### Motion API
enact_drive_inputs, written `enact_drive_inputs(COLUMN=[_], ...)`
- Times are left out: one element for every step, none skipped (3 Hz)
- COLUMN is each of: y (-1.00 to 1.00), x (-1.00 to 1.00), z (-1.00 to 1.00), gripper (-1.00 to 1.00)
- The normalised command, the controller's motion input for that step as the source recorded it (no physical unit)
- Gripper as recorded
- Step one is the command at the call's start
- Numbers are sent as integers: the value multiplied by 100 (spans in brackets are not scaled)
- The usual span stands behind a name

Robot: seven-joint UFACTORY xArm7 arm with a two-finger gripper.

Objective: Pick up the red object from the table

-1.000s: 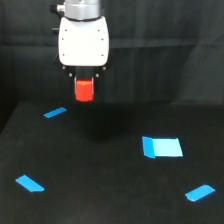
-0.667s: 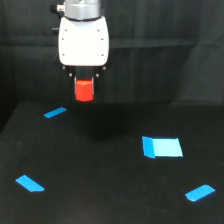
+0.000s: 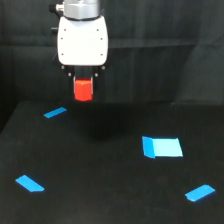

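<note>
The red object (image 3: 83,89), a small red-orange block, hangs in the air under the white gripper body, well above the table (image 3: 100,165). My gripper (image 3: 83,84) is shut on its upper part, with dark fingers showing at both sides of it. It hangs against the black backdrop, over the table's far left area. A faint shadow lies on the table below and to the exterior view's right of it.
Flat blue pieces mark the black table: a thin strip (image 3: 55,112) below the gripper at the left, a larger rectangle (image 3: 162,147) at the right, one (image 3: 30,183) at the front left, one (image 3: 199,192) at the front right. A black curtain hangs behind.
The gripper and the red object it holds have risen very slightly. The blue pieces lie where they were.
</note>
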Motion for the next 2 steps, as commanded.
enact_drive_inputs(y=[-2,-2], x=[-5,4], z=[4,0], gripper=[-98,-99])
